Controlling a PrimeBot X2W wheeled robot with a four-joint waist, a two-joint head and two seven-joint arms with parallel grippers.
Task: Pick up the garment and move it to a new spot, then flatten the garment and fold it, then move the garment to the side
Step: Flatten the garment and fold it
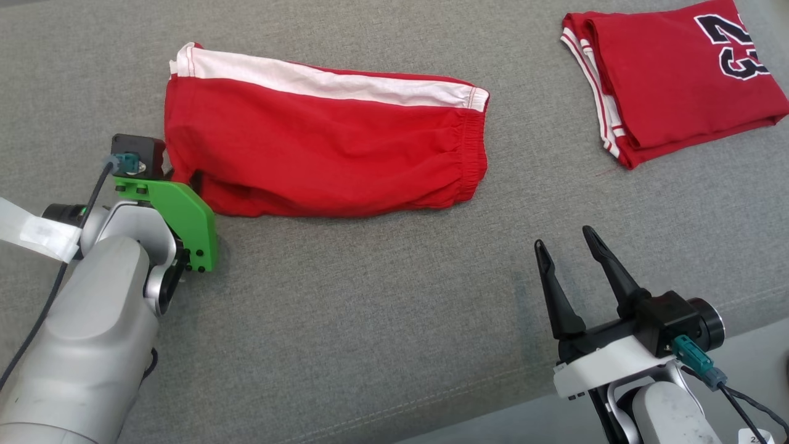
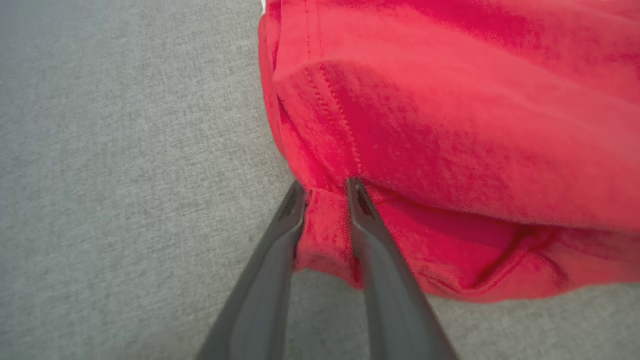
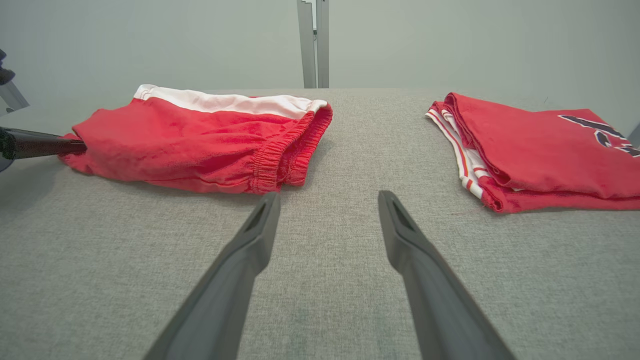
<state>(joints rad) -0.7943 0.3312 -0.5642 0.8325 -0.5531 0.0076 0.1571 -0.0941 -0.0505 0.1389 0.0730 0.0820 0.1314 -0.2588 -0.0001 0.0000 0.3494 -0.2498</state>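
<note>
The garment, red shorts with a white side stripe, lies folded flat on the grey table, waistband to the right. My left gripper is at the shorts' lower left corner. In the left wrist view its two dark fingers are closing on a fold of the red fabric at the hem. My right gripper stands open over bare table at the lower right, well short of the shorts, with nothing between its fingers.
A folded red jersey with dark numbers and white trim lies at the table's far right, also in the right wrist view. The table's front edge runs near my right arm. A metal post stands behind the table.
</note>
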